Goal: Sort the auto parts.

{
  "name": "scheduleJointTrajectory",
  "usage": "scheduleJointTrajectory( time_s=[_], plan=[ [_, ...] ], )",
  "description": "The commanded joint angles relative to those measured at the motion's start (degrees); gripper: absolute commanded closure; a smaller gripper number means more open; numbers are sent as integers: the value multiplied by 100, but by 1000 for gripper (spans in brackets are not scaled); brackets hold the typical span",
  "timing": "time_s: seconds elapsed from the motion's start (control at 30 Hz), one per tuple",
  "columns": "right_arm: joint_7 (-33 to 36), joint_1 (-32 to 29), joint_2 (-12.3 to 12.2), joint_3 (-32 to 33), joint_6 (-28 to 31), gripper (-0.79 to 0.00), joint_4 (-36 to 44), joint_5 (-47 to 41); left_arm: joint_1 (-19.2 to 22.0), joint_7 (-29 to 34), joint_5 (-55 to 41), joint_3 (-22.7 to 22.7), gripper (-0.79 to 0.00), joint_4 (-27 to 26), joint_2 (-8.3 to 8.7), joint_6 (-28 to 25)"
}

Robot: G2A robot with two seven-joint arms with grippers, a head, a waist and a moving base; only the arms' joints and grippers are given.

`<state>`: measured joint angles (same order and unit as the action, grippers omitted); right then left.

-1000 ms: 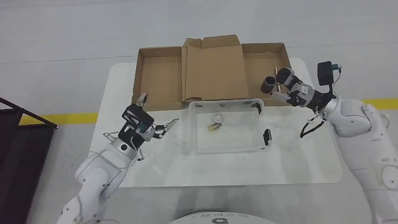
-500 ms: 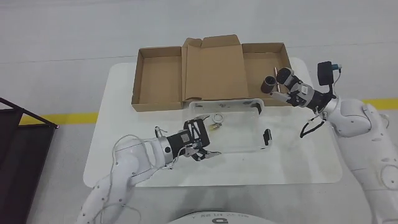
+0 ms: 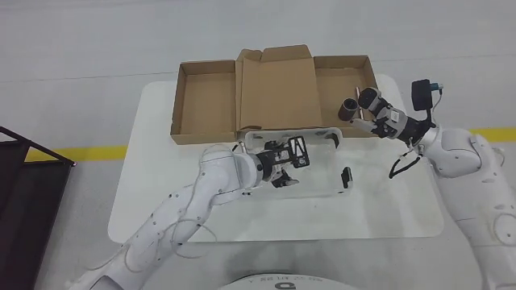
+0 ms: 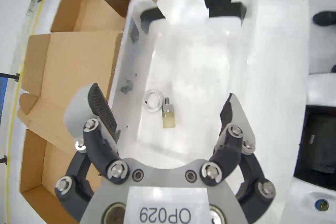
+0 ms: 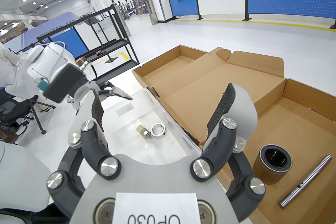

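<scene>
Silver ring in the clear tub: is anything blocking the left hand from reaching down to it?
Nothing visible does. The left hand hangs open above the ring with only air between them. A small stud lies right beside the ring, and the tub wall runs close to one finger.

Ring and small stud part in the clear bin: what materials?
Ring: bare metal, perhaps aluminium or steel; bright silvery satin sheen. Stud part: pale yellowish body, probably plastic or resin, with a silvery metal hex and tip.

White glossy arms [image 3: 179,216] carry grey-plated pincers [image 4: 162,93] with ribbed black fingers [image 4: 101,109] and silver screws [image 4: 117,169].
</scene>
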<state>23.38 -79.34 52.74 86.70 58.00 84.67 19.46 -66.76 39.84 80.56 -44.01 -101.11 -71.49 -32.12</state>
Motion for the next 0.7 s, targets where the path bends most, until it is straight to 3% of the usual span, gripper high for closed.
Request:
scheduleJointTrajectory(
  time_s=[0.0, 0.23, 0.5, 0.67],
  plan=[
    [-1, 0, 0, 0, 0, -785, 0, 0, 178, 15, -15, 162, -785, 276, -70, 132],
    [-1, 0, 0, 0, 0, -785, 0, 0, 553, 139, -134, 513, -693, 907, -257, 388],
    [-1, 0, 0, 0, 0, -785, 0, 0, 800, 554, -166, 709, -690, 1341, -386, 453],
    [-1, 0, 0, 0, 0, -785, 0, 0, 874, 920, -301, 773, -554, 1408, -424, 285]
  ],
)
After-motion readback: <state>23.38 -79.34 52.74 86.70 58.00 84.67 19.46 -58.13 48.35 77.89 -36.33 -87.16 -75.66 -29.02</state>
